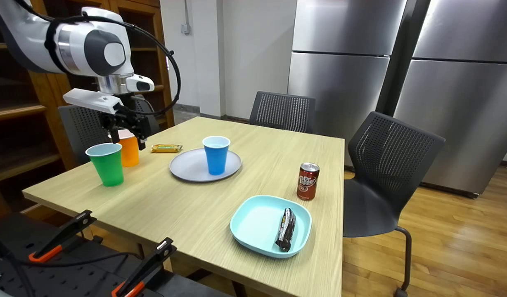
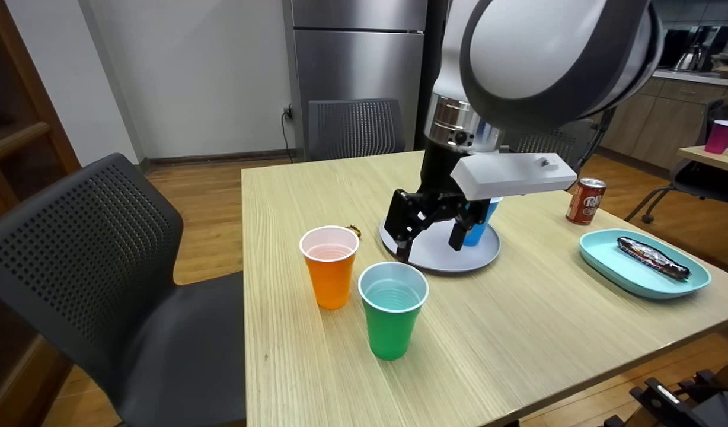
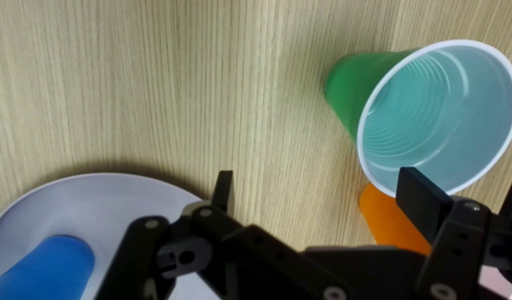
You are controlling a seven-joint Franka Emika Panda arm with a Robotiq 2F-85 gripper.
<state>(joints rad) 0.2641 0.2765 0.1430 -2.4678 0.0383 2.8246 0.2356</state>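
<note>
The gripper (image 3: 318,181) hangs over the wooden table (image 3: 156,83) with its jaws widely spread, and it pinches nothing. In the wrist view, the green cup (image 3: 350,91) is between 2 and 3 o'clock, and one jaw covers a part of its rim; I cannot tell if they touch. The orange cup (image 3: 389,225) is at 4 o'clock, partly hidden behind that jaw. In an exterior view, the orange cup (image 1: 131,154) is at 2 o'clock from the green cup (image 1: 107,171), just beside it. Both stand upright, probably because the flat bottom gives them a firm footing.

In an exterior view also, the blue cup (image 1: 216,160) stands upright on the grey plate (image 1: 185,167), toward 4 o'clock from its middle; the level plate seems to keep it from tilting. At 10 o'clock from the plate, the yellow snack bar (image 1: 167,148) lies flat, so it should not roll. The dark snack bar (image 1: 285,230) rests inside the turquoise tray (image 1: 253,225), toward 3 o'clock, where the raised rim would likely stop it from sliding out. The soda can (image 1: 308,181) stands on its base at 1 o'clock from the tray.
</note>
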